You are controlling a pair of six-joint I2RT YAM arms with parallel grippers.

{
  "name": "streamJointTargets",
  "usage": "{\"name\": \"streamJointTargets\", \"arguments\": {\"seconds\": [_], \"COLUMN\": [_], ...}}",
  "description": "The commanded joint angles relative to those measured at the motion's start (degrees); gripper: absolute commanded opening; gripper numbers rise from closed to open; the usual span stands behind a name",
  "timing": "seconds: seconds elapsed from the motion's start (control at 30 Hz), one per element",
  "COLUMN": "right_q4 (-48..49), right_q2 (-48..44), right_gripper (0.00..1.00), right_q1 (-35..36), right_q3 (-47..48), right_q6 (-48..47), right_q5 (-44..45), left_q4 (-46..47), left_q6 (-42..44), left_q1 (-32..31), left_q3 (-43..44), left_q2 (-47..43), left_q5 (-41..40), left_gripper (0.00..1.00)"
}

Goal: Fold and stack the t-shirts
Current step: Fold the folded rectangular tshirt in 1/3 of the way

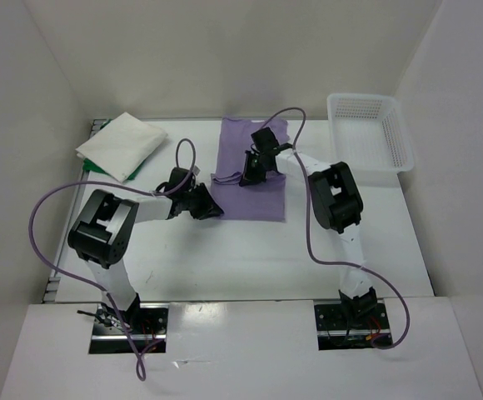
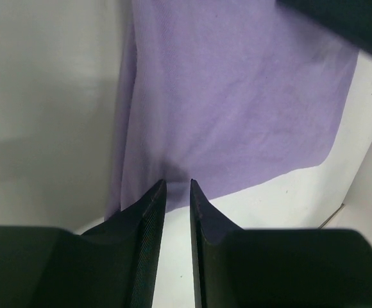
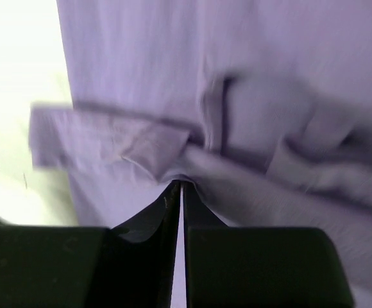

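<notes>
White table (image 1: 241, 258) fills the floor of a small box with plain white walls (image 1: 225, 58) on three sides. At the near edge, the two arms are bolted down on dark metal bases (image 1: 129, 321). Purple cables (image 1: 50, 217) loop up from there along each arm.

A little farther in, the left gripper (image 2: 176, 185) reaches to the near left corner of the purple shirt (image 1: 258, 200). Its jaws are almost together, with a thin gap, and they hold nothing; the near edge of the cloth lies flat at the tips.

The purple shirt lies flat in the middle of the table, toward the back. The right gripper (image 3: 181, 185) is over it, near the left side. Its jaws are nearly closed and hold a bunched-up fold of the purple cloth.

Far back on the left, the white shirt (image 1: 123, 143) lies folded on top of the green shirt (image 1: 93, 169), which peeks out at the near edge. Far back on the right sits a white plastic basket (image 1: 366, 172), well apart from the shirts.
</notes>
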Motion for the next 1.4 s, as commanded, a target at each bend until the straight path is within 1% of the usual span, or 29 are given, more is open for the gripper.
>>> {"name": "streamJointTargets", "arguments": {"seconds": [0.0,0.03,0.1,0.13,0.17,0.2,0.27,0.3,0.4,0.43,0.5,0.53,0.57,0.63,0.7,0.73,0.77,0.8,0.87,0.9,0.97,1.0,1.1,1.23,1.3,1.33,1.37], "right_q4": [5.4,7.4,11.4,11.4,9.9,5.9,1.3,-0.6,-1.2,-0.6,-0.1,0.9,2.2,3.1,3.1,4.8,5.8,6.5,7.6,7.6,8.9,9.4,10.7,10.7,10.7,10.0,10.0], "right_q2": [1.9,1.9,2.7,4.5,5.8,7.1,8.9,8.2,1.0,-3.5,-7.7,-11.4,-13.1,-15.3,-18.3,-20.0,-24.2,-26.3,-30.7,-31.6,-33.1,-34.4,-35.2,-33.7,-34.9,-35.9,-36.9], "right_gripper": [0.09,0.09,0.09,0.09,0.09,0.09,0.09,0.09,0.12,0.12,0.12,0.12,0.11,0.08,0.04,0.03,0.03,0.04,0.09,0.12,0.15,0.15,0.15,0.15,0.21,0.26,0.35], "right_q1": [0.5,0.5,-0.5,-0.5,-1.3,-1.3,-1.9,-1.9,-1.9,-1.9,-1.9,-1.9,-1.9,-1.9,-1.9,-1.9,-1.9,-1.9,-3.2,-3.9,-5.3,-6.1,-7.7,-8.3,-8.3,-8.3,-8.3], "right_q3": [4.2,4.2,6.4,8.9,15.4,19.3,28.0,28.6,21.6,15.4,8.6,1.9,-1.5,-8.7,-12.5,-17.9,-20.9,-25.9,-30.4,-34.0,-37.4,-40.3,-44.3,-45.9,-46.5,-46.5,-46.5], "right_q6": [0.1,0.7,1.5,1.5,2.2,2.2,0.7,0.0,-2.1,-2.1,-2.9,-2.9,-2.9,-2.4,-1.6,-1.6,-0.6,0.6,1.7,2.6,3.2,3.9,4.9,5.7,6.3,6.3,6.3], "right_q5": [7.5,11.1,12.7,12.7,13.4,14.1,13.5,13.5,10.9,10.0,7.4,6.6,4.0,1.8,1.3,0.8,0.8,1.3,1.3,-0.2,-0.2,-0.2,1.5,2.1,2.8,3.6,4.2], "left_q4": [-10.3,-10.3,-11.9,-11.9,-12.5,-13.0,-13.5,-14.2,-14.7,-14.7,-15.3,-15.8,-15.8,-15.8,-16.4,-16.4,-16.4,-16.4,-14.7,-14.7,-13.3,-13.3,-12.8,-12.1,-11.4,-11.4,-11.4], "left_q6": [1.5,2.0,2.0,2.0,2.0,2.0,1.4,1.4,1.4,1.4,1.4,1.4,1.4,1.4,2.0,2.0,2.0,2.0,2.0,2.0,2.0,2.0,2.6,2.6,2.6,2.6,2.6], "left_q1": [-0.7,-0.7,-0.7,-0.7,-0.7,-0.7,-0.7,-0.7,-0.7,-0.7,-0.7,-0.7,-0.7,-0.2,1.4,2.6,3.1,3.1,4.4,4.4,4.9,4.9,4.9,4.9,4.9,4.9,4.9], "left_q3": [-3.2,-3.2,-2.6,-2.6,-2.6,-2.6,-2.1,-1.3,0.3,0.8,0.8,1.4,1.4,0.8,-0.5,-0.5,-1.1,-2.0,-2.6,-2.6,-2.6,-2.6,-2.1,-1.4,-1.4,-1.4,-1.4], "left_q2": [-1.0,-1.0,-2.5,-2.5,-3.3,-3.8,-5.7,-6.2,-8.1,-8.1,-9.7,-10.7,-11.3,-12.5,-12.5,-12.5,-12.5,-12.5,-11.4,-10.8,-8.7,-7.5,-5.3,-2.7,-2.1,-2.1,-1.5], "left_q5": [-4.0,-4.0,-4.0,-4.0,-3.4,-2.8,-2.2,-2.2,-1.7,-1.7,-1.2,-1.2,-1.2,-1.7,-1.7,-1.7,-1.7,-1.7,-1.1,-1.1,0.4,0.4,1.0,1.0,1.5,1.5,1.5], "left_gripper": [0.3,0.3,0.3,0.3,0.3,0.3,0.3,0.3,0.3,0.3,0.3,0.33,0.33,0.33,0.34,0.34,0.35,0.35,0.35,0.35,0.35,0.35,0.35,0.36,0.36,0.36,0.36]}}
